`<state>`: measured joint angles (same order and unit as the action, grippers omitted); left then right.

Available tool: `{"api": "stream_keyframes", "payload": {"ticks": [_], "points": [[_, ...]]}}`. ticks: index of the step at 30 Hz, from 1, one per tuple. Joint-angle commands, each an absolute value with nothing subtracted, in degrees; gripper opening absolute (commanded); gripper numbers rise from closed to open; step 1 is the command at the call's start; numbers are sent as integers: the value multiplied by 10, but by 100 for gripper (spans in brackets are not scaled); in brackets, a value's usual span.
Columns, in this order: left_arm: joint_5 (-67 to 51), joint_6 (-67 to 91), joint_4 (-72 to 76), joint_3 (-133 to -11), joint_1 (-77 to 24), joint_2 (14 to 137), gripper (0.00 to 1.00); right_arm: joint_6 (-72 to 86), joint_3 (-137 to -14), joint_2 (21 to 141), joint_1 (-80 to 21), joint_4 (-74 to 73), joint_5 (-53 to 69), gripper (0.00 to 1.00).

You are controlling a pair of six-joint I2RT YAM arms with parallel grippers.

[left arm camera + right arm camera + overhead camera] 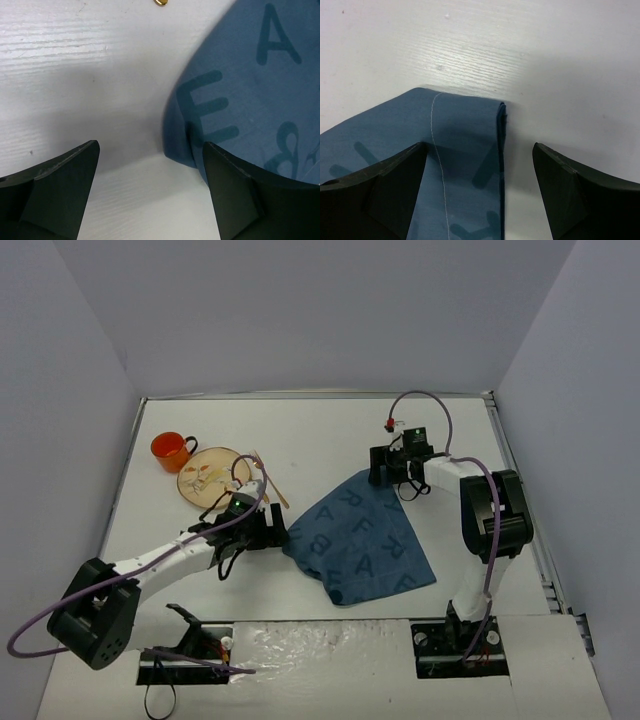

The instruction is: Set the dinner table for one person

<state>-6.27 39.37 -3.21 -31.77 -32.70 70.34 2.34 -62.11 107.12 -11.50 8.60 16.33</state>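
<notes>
The dinner table (310,430) is a white top with a blue letter-printed cloth (360,535) lying crumpled at its middle. My left gripper (272,530) sits low at the cloth's left corner. In the left wrist view that gripper (151,145) is open, and the cloth's (240,75) corner lies just inside the right finger (250,200). My right gripper (396,478) is at the cloth's far corner. In the right wrist view this gripper (479,146) is open astride the cloth's (460,130) folded edge, with bare table (545,50) under the right finger (580,195).
An orange cup (172,450) stands at the far left. Beside it a round wooden plate (213,475) carries a printed design, and a wooden stick (272,482) lies by its right rim. Grey walls close in three sides. A small golden tip (160,2) shows at the left wrist view's top edge.
</notes>
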Motion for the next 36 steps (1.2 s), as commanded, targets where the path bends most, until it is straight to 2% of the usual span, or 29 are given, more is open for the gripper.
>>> {"api": "stream_keyframes", "payload": {"ticks": [1, 7, 9, 13, 15, 17, 18, 21, 36], "points": [[-104, 383, 52, -357, -321, 748, 78, 6, -639, 1080, -119, 127, 211, 80], [-152, 394, 130, -343, -323, 805, 71, 6, -635, 1089, -119, 135, 229, 67], [-167, 404, 154, -338, -323, 823, 67, 6, -640, 1092, -119, 138, 239, 57], [-186, 416, 186, -336, -326, 856, 62, 6, -651, 1073, -123, 134, 240, 26], [-192, 420, 197, -339, -329, 864, 49, -2, -655, 1035, -129, 123, 221, 9], [-196, 420, 199, -346, -330, 867, 33, -20, -659, 994, -140, 111, 192, 0], [-199, 419, 199, -350, -330, 866, 27, -24, -662, 980, -146, 107, 181, 0], [-203, 410, 181, -364, -331, 838, 0, -32, -667, 899, -166, 89, 143, 0], [-91, 266, -180, -564, -358, 517, 0, -39, -687, 626, -168, 47, 91, 0]]}}
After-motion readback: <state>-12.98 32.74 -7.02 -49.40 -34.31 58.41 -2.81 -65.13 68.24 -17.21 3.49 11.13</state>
